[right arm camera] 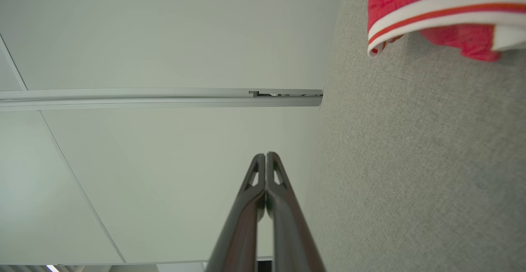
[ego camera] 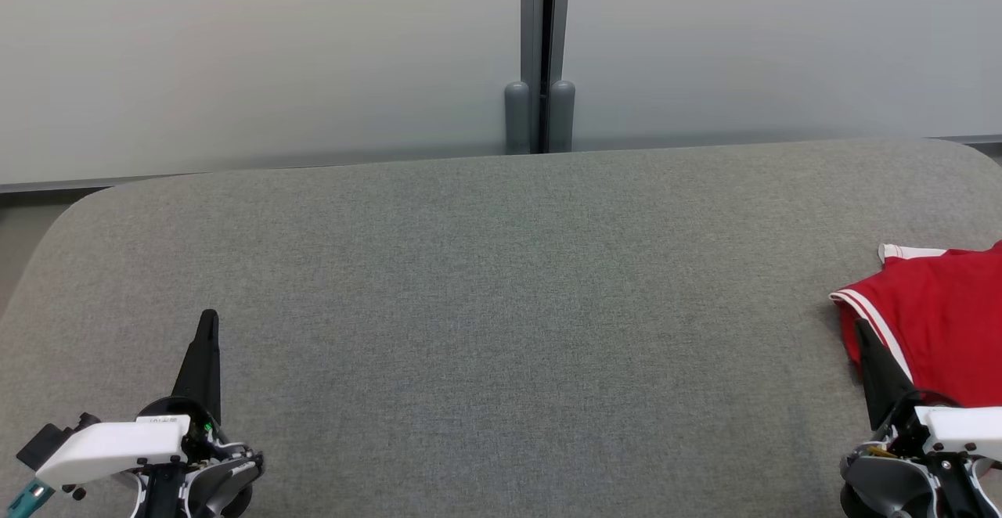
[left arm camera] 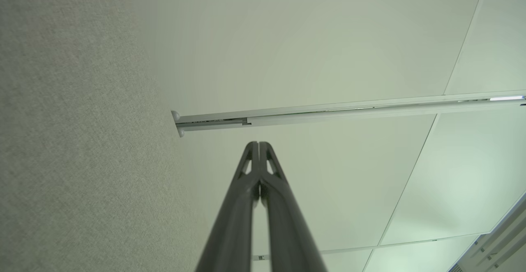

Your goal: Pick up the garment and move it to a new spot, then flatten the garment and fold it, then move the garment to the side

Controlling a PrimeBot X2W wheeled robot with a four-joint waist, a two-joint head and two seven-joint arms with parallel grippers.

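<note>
Head view: the red garment lies at the right edge of the grey surface, just beside the right gripper, the left gripper well apart; left wrist view: left fingers pressed together; right wrist view: right fingers pressed together, garment at upper right, untouched.

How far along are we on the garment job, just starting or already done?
Nothing is in hand: the left gripper and right gripper are both shut, empty, clear of the cloth. The red garment lies at the right edge of the grey surface, partly out of frame. Whether it is already folded and set aside or untouched, I cannot tell.
</note>
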